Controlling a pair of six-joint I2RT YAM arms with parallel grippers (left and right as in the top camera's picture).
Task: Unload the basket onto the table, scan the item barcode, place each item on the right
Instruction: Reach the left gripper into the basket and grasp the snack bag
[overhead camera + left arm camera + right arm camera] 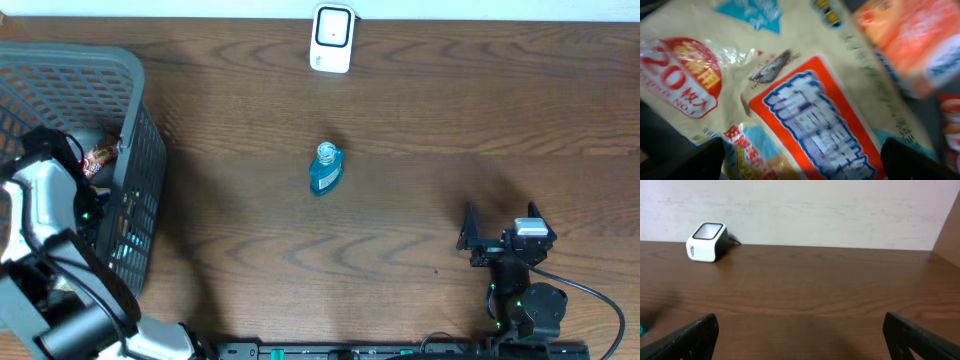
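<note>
The scanner [332, 38], a small white box with a dark window, stands at the far edge of the table [450, 110]. A blue bottle [325, 169] with a clear cap lies straight in front of the scanner on the robot's side, well apart from it and touched by neither arm. Far to the left of the scanner sits a grey basket [140, 150]. The left arm reaches into it, and its pincer [805, 162] hangs released, fingers spread wide, over a cream snack bag [805, 110] with red and blue print, holding nothing. An orange pack [910, 40] lies beside that bag. To the right of the scanner and nearer the robot, the right pincer [500, 222] is released and empty above bare wood.
</note>
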